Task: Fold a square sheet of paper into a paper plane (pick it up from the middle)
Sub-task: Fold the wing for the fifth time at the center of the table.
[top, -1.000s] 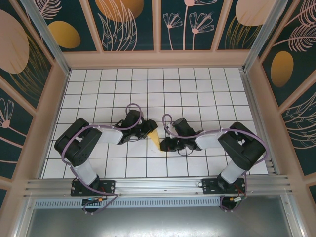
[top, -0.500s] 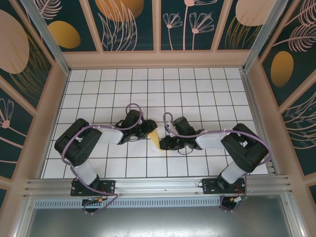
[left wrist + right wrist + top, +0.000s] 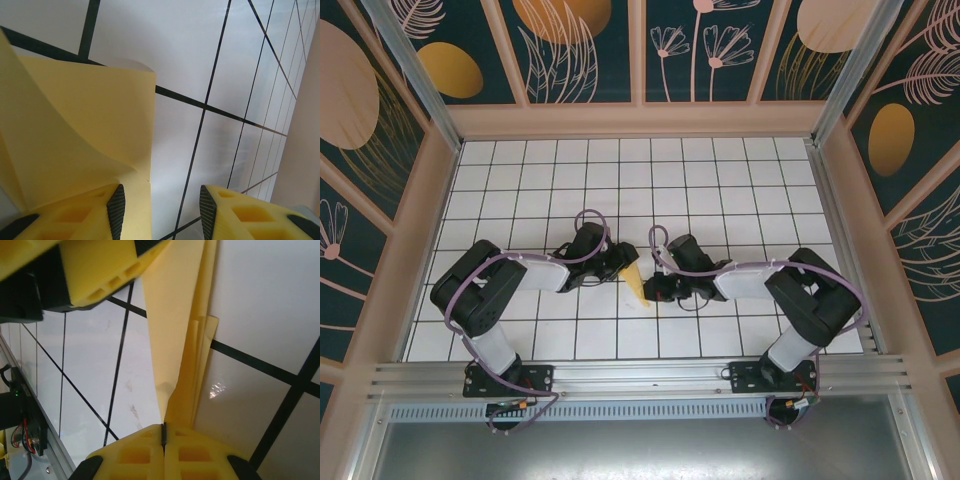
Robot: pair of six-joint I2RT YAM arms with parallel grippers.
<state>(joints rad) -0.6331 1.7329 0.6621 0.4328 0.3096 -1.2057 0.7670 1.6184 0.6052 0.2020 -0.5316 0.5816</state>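
**Right jaws pinching the paper, left jaws standing apart**

Closest to your right wrist camera, your right gripper (image 3: 163,430) is pressing its jaws together. The narrow end of the paper (image 3: 176,330) is running down into the seam between them, so you are pinching it there. From that pinch the folded yellow layers are fanning out and stretching away over the white gridded table (image 3: 260,300).

At the near edge of the left wrist view, your left gripper (image 3: 160,212) is holding its jaws spread, with bare table showing in the gap. The paper is curling up over the finger on the left of that view. A strip of it is reaching down into the gap, right beside that finger's black pad (image 3: 116,210). The other finger is standing apart from the paper. Beyond the sheet's right edge, grid lines are running off toward the far wall.

From above, the paper is showing as a small wedge between your two gripper heads, near the middle of the table.
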